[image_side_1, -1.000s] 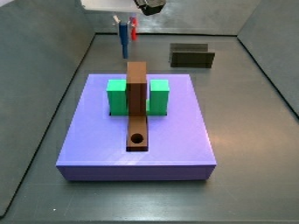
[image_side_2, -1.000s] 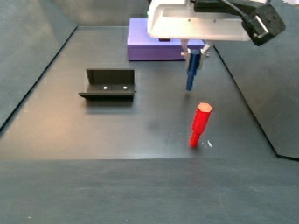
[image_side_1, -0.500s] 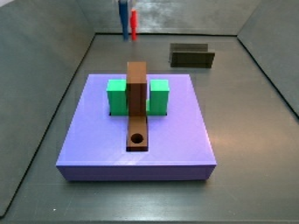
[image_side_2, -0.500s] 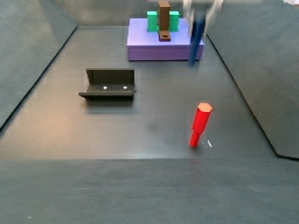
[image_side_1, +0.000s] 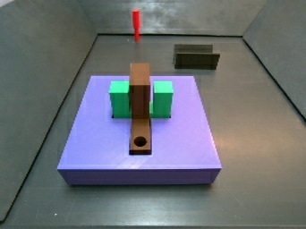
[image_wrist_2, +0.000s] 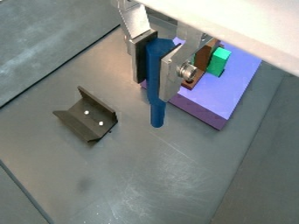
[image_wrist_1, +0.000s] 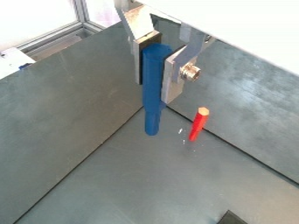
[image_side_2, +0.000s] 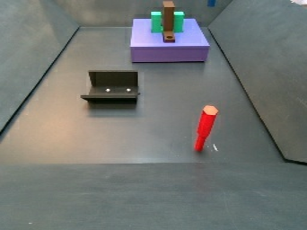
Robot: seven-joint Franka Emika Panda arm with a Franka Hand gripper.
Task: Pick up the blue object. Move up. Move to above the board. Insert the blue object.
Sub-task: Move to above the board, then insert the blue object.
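My gripper (image_wrist_1: 158,73) is shut on the blue object (image_wrist_1: 155,94), a thin straight blue peg that hangs upright from the jaws, high above the floor. Both wrist views show it (image_wrist_2: 156,92). The silver fingers (image_wrist_2: 172,75) clamp its upper part. The board (image_side_1: 141,106), a narrow brown plank with a round hole (image_side_1: 141,141) at its near end, sits between two green blocks (image_side_1: 121,99) on the purple slab (image_side_1: 143,143). The board also shows in the other side view (image_side_2: 171,23). The gripper is out of both side views, but the tip of the blue peg shows at the top of one.
A red peg (image_side_2: 206,128) stands on the grey floor and also shows in a wrist view (image_wrist_1: 200,124) and a side view (image_side_1: 136,24). The fixture (image_side_2: 111,86) stands on the floor, seen also in a wrist view (image_wrist_2: 86,112). Grey walls enclose the floor.
The gripper has risen with the blue peg and has left the top of both side views. The red peg, board and fixture have not moved.
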